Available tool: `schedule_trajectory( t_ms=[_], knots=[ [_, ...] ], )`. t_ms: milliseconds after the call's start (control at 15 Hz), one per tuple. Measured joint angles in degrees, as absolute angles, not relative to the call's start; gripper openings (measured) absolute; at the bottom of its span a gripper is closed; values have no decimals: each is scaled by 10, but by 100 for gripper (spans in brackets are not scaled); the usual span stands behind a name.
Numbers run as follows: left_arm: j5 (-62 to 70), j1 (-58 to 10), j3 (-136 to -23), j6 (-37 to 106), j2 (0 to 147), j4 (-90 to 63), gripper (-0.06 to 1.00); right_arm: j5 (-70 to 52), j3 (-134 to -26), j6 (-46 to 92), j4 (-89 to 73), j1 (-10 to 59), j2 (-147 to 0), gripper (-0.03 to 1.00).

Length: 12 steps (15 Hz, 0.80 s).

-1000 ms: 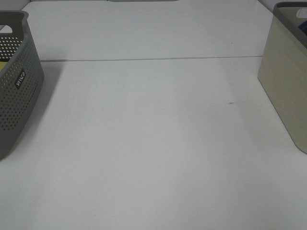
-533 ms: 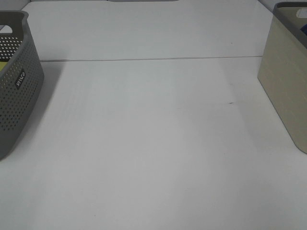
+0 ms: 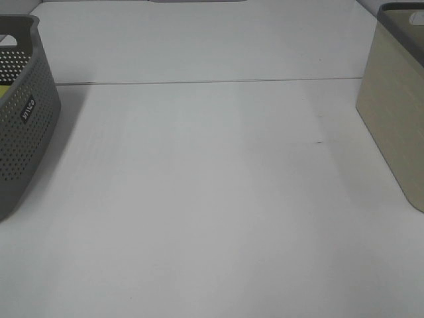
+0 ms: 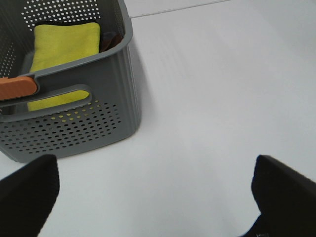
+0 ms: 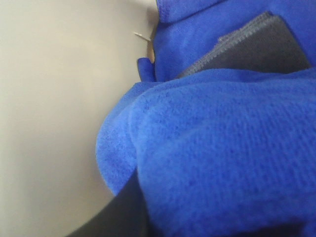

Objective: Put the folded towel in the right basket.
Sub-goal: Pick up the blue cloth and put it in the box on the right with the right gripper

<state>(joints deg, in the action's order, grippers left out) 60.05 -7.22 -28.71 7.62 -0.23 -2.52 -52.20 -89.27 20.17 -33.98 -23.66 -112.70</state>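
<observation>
At the left edge of the desk (image 3: 212, 199) stood a grey perforated basket (image 3: 23, 126). Inside it lay a folded yellow towel (image 4: 64, 42), with an orange object (image 4: 17, 88) against the rim by the handle slot; what that object was could not be told. The left gripper (image 4: 155, 185) hung just off this basket over bare desk. Its jaws were spread wide and held nothing, so it was probably parked there to keep clear of the other arm's work.

The middle of the desk was bare apart from a small dark speck (image 3: 319, 141) toward the right. Nothing stood between the two baskets, and neither arm showed in the high view.

At the right edge, toward the far right corner, stood the beige basket (image 3: 391, 126), the one the task named. The right wrist camera looked at its pale inner wall from close by, so that arm seemed to be reaching down into it. A blue towel (image 5: 222, 148), the task's thing, filled most of that view. It was bunched against the wall and lay over a dark grey cloth (image 5: 252, 44) with a stitched edge. The towel therefore appeared to be inside the right basket already.

Of the right gripper, only one dark finger (image 5: 121, 215) showed beneath the blue cloth. The cloth hid the rest, so whether the gripper was clamped on the towel or had let go could not be told. The close wall and the bunched folds could snag a finger on the way out.
</observation>
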Motion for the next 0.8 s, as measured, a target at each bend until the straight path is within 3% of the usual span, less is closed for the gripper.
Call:
schedule_trajectory(
  t_ms=[800],
  knots=[
    [600, -72, -287, 76, -2, -25, 99, -543, -893, 202, -338, -237, -1141, 10]
  ],
)
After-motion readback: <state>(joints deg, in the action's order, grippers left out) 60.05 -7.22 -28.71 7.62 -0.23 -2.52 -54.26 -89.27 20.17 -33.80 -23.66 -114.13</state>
